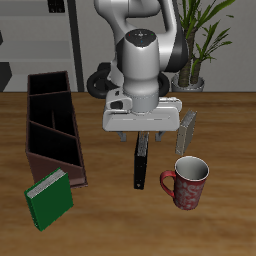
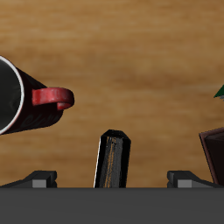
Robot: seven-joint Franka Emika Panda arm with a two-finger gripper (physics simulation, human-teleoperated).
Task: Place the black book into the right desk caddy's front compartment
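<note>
The black book [image 1: 140, 165] is a thin dark strip on the table between the mug and the caddy; it also shows in the wrist view [image 2: 113, 159]. My gripper [image 1: 141, 138] hangs just above the book's far end, open and empty. In the wrist view the gripper [image 2: 112, 180] has its fingertips [image 2: 35, 179] wide apart on either side of the book. The right desk caddy [image 1: 40, 158] is a long maroon-brown box with slanted dividers, beside the book; one corner shows in the wrist view [image 2: 213, 153].
A dark red mug [image 1: 187, 182] stands on the book's other side, near the front edge; it also shows in the wrist view [image 2: 17, 96]. A green book [image 1: 50, 197] leans at the caddy's front end. A small grey book [image 1: 188, 128] stands behind the mug.
</note>
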